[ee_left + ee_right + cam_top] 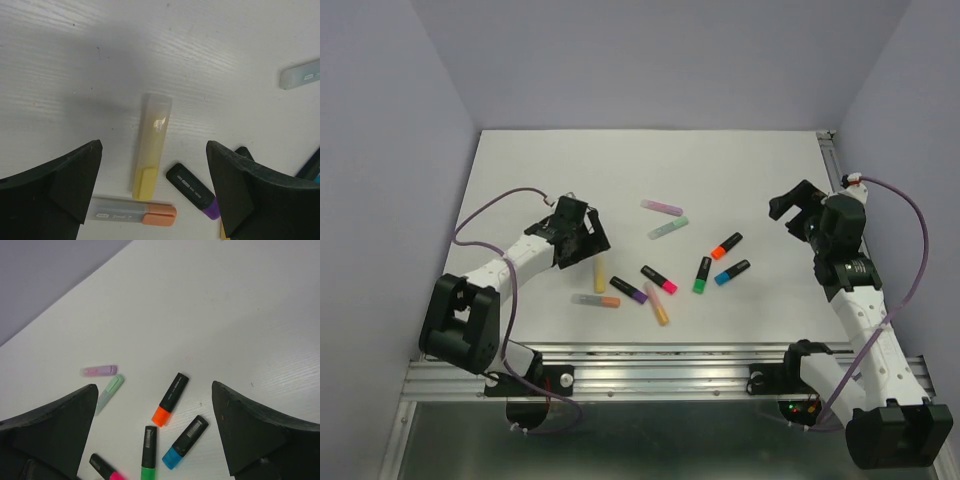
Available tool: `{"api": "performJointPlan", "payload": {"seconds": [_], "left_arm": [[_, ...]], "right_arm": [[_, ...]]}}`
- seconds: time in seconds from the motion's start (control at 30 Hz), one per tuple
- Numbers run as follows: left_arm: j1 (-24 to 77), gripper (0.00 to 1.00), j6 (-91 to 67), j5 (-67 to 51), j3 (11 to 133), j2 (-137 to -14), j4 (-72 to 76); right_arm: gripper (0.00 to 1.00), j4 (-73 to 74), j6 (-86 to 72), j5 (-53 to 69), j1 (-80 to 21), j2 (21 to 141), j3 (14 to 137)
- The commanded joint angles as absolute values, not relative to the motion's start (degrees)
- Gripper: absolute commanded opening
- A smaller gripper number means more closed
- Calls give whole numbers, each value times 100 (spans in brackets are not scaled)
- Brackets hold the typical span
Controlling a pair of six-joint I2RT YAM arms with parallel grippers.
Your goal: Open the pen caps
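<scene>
Your left jaws hang spread wide above the yellow pen (151,150). Right jaws are spread too, near the desk's (520,160) right edge. The pens (658,279) cluster mid-desk, pen caps (161,416) on, open room all round.

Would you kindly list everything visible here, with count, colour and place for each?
black-barrelled pens: five, ends orange, blue, green, pink, purple; mid-table, mostly right.
pastel pens: five, lilac, mint, yellow, orange, grey with orange end; mid-table, mostly left.
table: one, white, beneath everything.
walls: three, pale lilac, around the table.
left gripper: one, black, open, near the yellow pen.
right gripper: one, black, open, raised at the right.
</scene>
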State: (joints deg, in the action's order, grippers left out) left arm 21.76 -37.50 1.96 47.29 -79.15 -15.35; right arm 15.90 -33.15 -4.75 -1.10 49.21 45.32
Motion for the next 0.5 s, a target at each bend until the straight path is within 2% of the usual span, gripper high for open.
{"api": "performJointPlan", "payload": {"seconds": [0.0,0.1,0.37,0.47], "left_arm": [[2469,97,-3648,439,5071,-8182,-1687],[2680,97,-3595,492,5133,-8524,-1801],[2865,89,-3990,1072,5195,-9061,-2285],[2892,79,-4043,1116,5159,-9219,-2294]], "right_arm": [[100,1361,-2962,-656,-88,4930,4482],[100,1687,-3585,-1371,-88,5036,4544],[100,1618,-3322,-800,-88,5466,4527],[100,1565,-3331,-555,-88,5642,4482]]}}
